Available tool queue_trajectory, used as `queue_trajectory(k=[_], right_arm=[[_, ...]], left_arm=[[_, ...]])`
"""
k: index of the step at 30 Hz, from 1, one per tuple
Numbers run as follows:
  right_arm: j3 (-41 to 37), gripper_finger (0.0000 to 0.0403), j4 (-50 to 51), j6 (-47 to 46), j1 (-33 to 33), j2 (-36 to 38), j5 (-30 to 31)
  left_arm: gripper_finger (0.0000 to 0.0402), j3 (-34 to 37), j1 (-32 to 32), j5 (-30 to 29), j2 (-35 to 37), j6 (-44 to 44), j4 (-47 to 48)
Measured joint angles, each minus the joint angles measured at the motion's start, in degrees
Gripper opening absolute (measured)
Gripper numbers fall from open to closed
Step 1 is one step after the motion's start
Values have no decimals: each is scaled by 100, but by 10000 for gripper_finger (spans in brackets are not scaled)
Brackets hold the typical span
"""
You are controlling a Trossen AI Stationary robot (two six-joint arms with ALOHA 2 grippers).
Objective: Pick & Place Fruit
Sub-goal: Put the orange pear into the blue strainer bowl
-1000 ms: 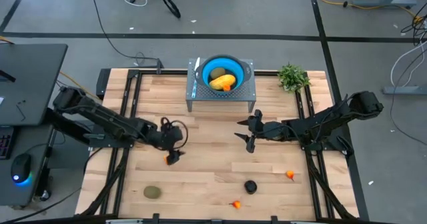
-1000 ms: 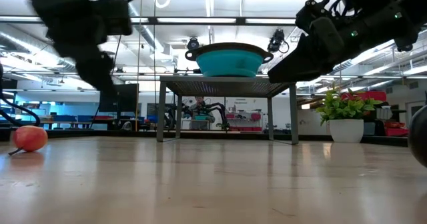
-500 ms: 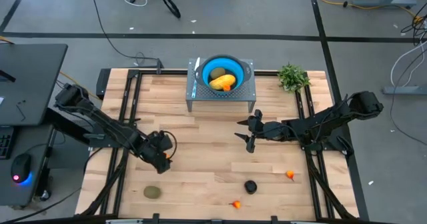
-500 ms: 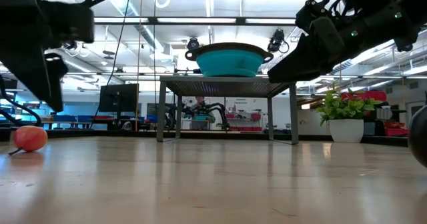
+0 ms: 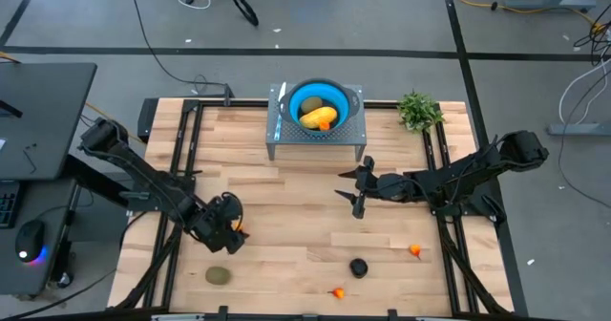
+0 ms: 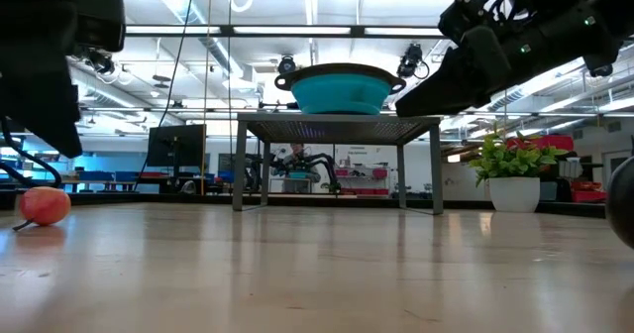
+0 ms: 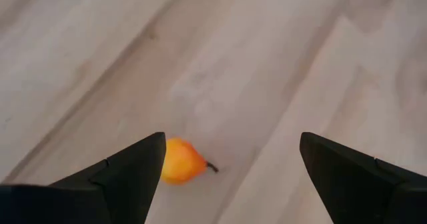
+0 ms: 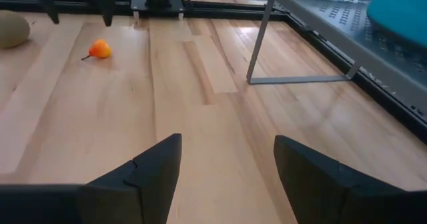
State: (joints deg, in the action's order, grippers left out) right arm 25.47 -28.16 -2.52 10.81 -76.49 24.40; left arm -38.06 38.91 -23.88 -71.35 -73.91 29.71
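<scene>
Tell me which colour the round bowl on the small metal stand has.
Blue, teal at the rim; the round bowl shows best in the high view.

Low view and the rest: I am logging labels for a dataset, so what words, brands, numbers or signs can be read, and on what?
None can be read in any view.
Low view: screens and signs in the room behind the table are too small and blurred.
The blue bowl, fruit and table show no lettering.

Small orange fruit (image 5: 242, 229) half hidden under left gripper (image 5: 227, 233) from above. Black fruit (image 6: 624, 202) cut by the low view's edge. Fruits in bowl (image 5: 318, 99) overlap, count unclear.
</scene>
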Motion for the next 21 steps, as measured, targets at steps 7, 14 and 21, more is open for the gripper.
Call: queue_trajectory(k=[7, 14, 21], right_arm=[[0, 250, 6, 220, -173, 0, -60], [0, 250, 6, 367, -324, 0, -64], [0, 250, 10, 356, -367, 0, -103]], left_arm=[[357, 0, 126, 8, -303, -846, 322], [357, -7, 136, 325, -1189, -806, -15], [357, -15, 132, 423, -1412, -793, 55]])
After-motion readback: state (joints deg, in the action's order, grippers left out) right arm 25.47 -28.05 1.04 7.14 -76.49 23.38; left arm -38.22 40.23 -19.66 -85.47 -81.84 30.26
